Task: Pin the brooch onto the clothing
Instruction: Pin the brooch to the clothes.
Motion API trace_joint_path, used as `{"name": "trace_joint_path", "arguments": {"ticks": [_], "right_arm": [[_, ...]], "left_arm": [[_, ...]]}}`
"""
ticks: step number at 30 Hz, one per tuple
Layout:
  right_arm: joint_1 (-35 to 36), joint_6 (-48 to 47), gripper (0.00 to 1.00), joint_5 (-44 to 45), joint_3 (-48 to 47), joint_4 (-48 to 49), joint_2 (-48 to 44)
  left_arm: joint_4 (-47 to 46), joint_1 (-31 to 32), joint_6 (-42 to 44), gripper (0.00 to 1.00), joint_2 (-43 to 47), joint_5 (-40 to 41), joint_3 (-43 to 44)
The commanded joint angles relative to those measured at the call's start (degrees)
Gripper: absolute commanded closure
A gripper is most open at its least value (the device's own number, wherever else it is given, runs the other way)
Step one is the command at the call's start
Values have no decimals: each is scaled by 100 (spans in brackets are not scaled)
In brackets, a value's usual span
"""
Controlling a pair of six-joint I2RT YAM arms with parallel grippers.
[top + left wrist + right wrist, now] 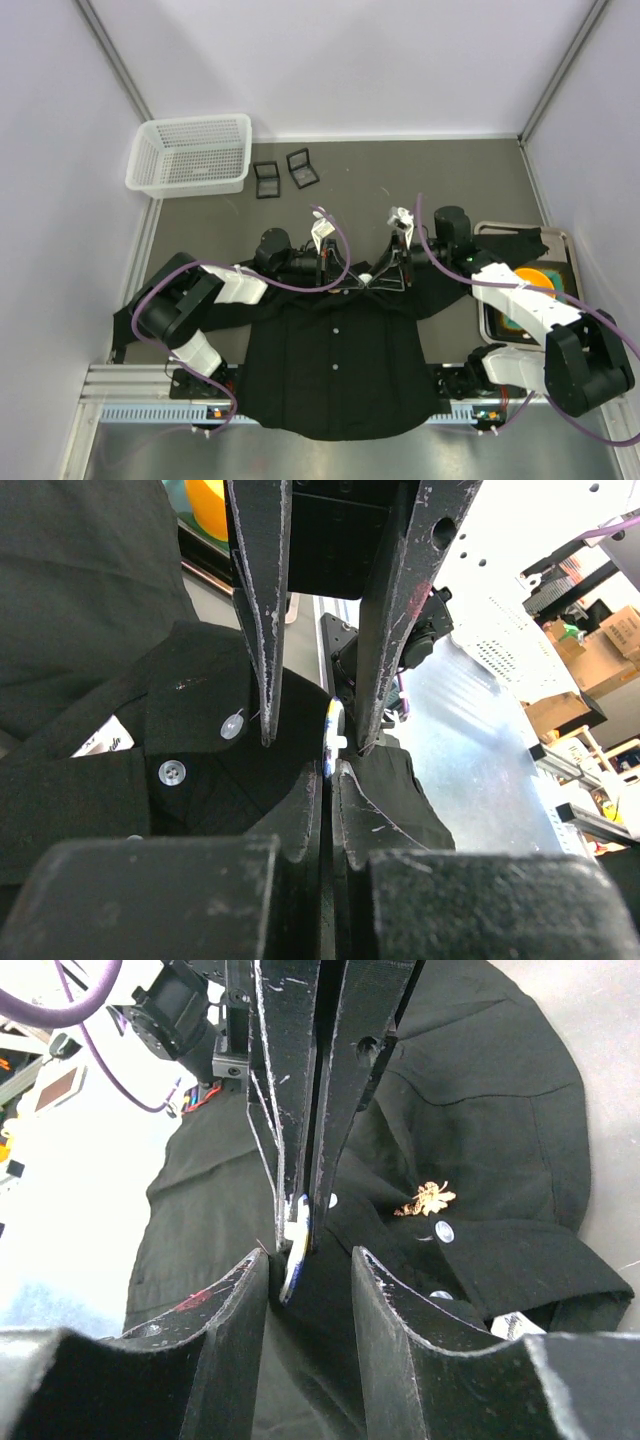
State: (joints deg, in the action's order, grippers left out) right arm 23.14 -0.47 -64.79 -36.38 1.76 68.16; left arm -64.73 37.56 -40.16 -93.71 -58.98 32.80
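The black button-up shirt is spread over the near edge of the table, collar toward the far side; it also shows in the left wrist view and the right wrist view. Both grippers meet at the collar. My left gripper is shut on the edge of a thin round white brooch with a blue rim. My right gripper is open, its jaws on either side of the left fingertips and the brooch. A small gold ornament sits on the collar by a white button.
A white mesh basket stands at the far left. Two small dark square cases lie beside it. A tray with an orange object is at the right, partly under a sleeve.
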Motion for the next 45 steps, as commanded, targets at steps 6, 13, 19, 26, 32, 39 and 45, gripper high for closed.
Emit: {"name": "trace_joint_path", "arguments": {"ticks": [6, 13, 19, 26, 32, 39, 45], "right_arm": [[139, -101, 61, -200, -36, 264, -4], [191, -85, 67, -95, -80, 220, 31], [244, -111, 74, -25, -220, -35, 171], [270, -138, 82, 37, -396, -492, 373], [270, 3, 84, -165, -528, -589, 479], [270, -102, 83, -350, -835, -1001, 707], [341, -401, 84, -95, -1143, -1572, 900]], "left_arm": [[-470, -3, 17, 100, 28, -87, 139], [-488, -3, 17, 100, 64, -105, 130], [-541, 32, 158, 100, 99, -149, 139], [-558, 32, 360, 100, 178, -245, 157], [-655, 50, 650, 100, 283, -430, 95], [-506, 102, 1194, 100, 292, -623, 183], [-138, 146, 1572, 100, 327, -624, 288]]}}
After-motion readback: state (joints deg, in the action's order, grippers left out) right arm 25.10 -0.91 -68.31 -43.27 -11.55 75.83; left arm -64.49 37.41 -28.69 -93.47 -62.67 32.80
